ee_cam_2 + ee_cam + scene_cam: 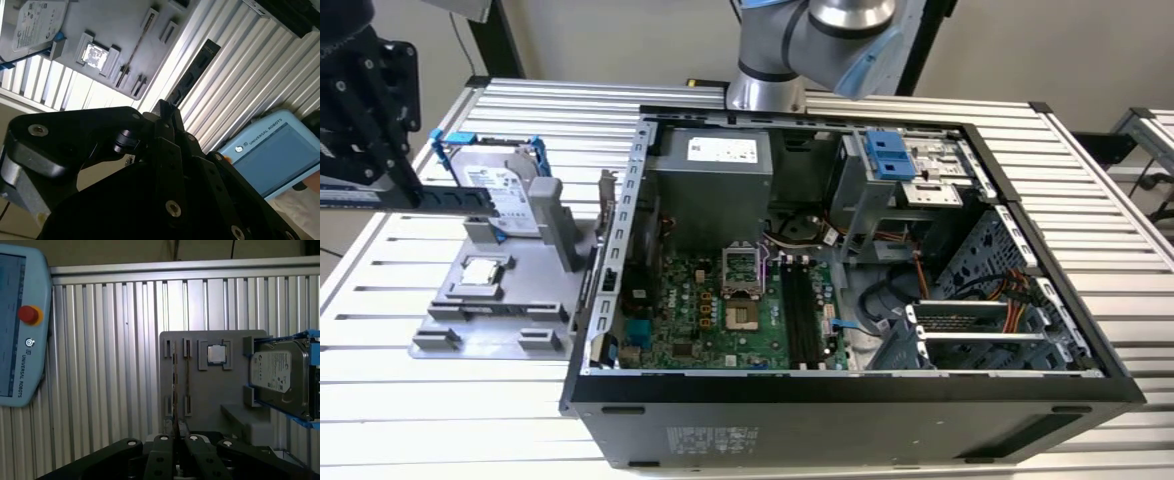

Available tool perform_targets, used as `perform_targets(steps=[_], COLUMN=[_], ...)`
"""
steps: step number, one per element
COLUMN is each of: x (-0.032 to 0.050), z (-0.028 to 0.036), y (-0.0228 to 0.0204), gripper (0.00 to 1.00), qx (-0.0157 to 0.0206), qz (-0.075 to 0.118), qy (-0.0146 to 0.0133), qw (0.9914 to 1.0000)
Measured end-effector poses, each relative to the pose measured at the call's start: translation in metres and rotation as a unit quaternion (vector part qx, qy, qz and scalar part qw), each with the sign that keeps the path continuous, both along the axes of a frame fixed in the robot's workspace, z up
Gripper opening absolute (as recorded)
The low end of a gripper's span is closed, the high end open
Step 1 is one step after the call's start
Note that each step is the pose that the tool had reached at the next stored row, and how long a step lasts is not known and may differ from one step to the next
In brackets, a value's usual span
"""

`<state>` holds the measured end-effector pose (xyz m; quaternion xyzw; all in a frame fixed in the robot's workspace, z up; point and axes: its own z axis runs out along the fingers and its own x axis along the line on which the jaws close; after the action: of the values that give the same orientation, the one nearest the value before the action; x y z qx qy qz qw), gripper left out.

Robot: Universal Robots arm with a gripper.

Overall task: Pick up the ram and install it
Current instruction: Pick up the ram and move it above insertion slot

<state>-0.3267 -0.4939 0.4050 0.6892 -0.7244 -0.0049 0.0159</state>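
My gripper (pixel 176 439) is shut on the ram (pixel 175 390), a thin dark stick seen edge-on between the black fingers. In the second wrist view the ram (pixel 195 70) sticks out long and narrow from the gripper (pixel 165 107) over the slatted table. In the exterior view the gripper (pixel 403 188) hangs at the far left above the grey fixture (pixel 494 315), with the ram (pixel 454 196) held level in front of the hard drive. The black memory slots (pixel 803 310) lie on the green motherboard inside the open case, well to the exterior view's right of the gripper.
The fixture carries a silver hard drive with blue rails (pixel 507 165), a square CPU chip (pixel 480 270) and another thin stick (pixel 188 375) standing in its slot. The open computer case (pixel 854 385) takes up the table's middle. A light blue teach pendant (pixel 20 325) lies on the table.
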Motion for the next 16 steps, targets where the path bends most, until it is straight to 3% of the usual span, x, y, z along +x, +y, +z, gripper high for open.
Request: perform_targets(steps=[16], x=[0.0229], z=[0.0000], y=[0.0000], gripper=[0.00], qx=[0.0000], qz=[0.000], qy=[0.0000], qw=[1.00000])
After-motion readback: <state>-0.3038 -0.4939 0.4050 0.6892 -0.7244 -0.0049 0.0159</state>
